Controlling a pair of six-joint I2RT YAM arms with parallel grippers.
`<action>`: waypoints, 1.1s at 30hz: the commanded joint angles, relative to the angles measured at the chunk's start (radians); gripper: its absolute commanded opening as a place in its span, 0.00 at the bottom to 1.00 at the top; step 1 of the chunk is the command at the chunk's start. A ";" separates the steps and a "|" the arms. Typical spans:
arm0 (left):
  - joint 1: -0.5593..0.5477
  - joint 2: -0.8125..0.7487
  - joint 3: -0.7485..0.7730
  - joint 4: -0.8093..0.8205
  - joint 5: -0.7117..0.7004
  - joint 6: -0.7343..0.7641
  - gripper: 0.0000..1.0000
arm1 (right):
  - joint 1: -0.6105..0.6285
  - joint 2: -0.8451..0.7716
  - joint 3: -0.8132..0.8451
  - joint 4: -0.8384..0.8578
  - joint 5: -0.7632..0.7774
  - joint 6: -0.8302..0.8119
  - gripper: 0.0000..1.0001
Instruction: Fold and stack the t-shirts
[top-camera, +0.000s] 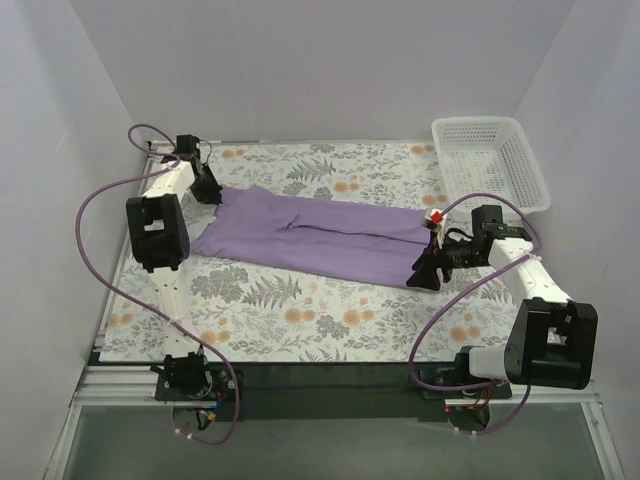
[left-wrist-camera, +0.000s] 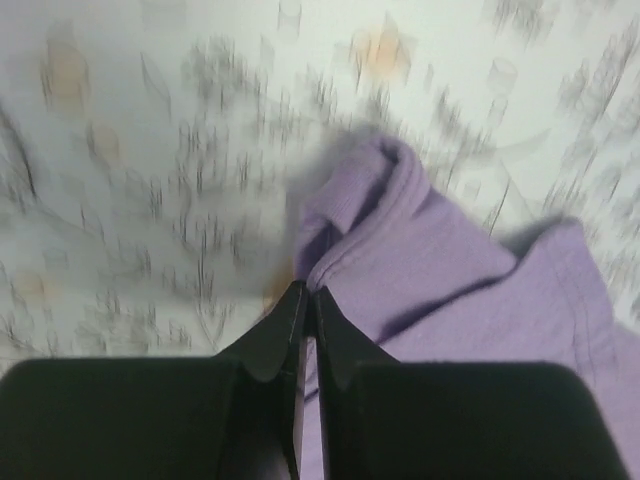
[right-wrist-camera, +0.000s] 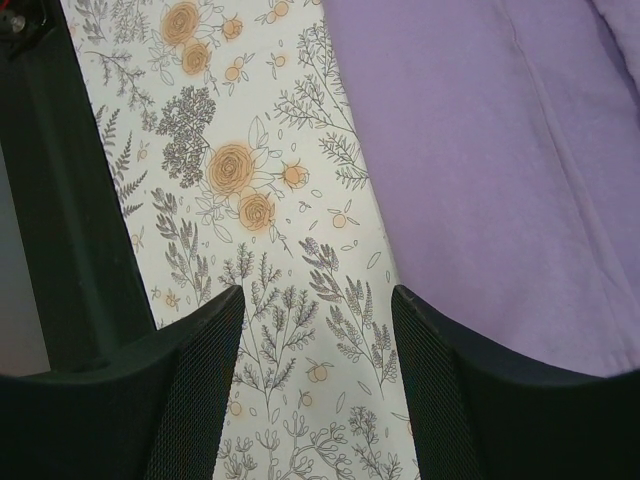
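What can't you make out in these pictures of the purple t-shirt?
Left wrist view: motion blur hides whether the left gripper pinches the lavender-purple cotton t-shirt.
Top view: the right gripper covers part of the shirt's right end.
Right wrist view: frame edges cut off most of the shirt.

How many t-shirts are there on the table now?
1. The lavender t-shirt lies stretched across the middle of the floral table cover. The white lattice basket at the far right corner shows none inside. Another shirt hidden under this one cannot be excluded.
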 joint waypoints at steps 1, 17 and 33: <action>0.007 0.186 0.273 -0.076 -0.135 0.023 0.00 | -0.005 0.000 0.031 0.009 -0.026 0.010 0.67; 0.022 -0.355 -0.047 0.219 -0.175 -0.127 0.98 | 0.720 0.146 0.106 0.502 0.754 0.149 0.75; 0.071 -1.362 -1.077 0.200 0.132 -0.262 0.98 | 0.889 0.477 0.218 0.511 1.007 0.255 0.23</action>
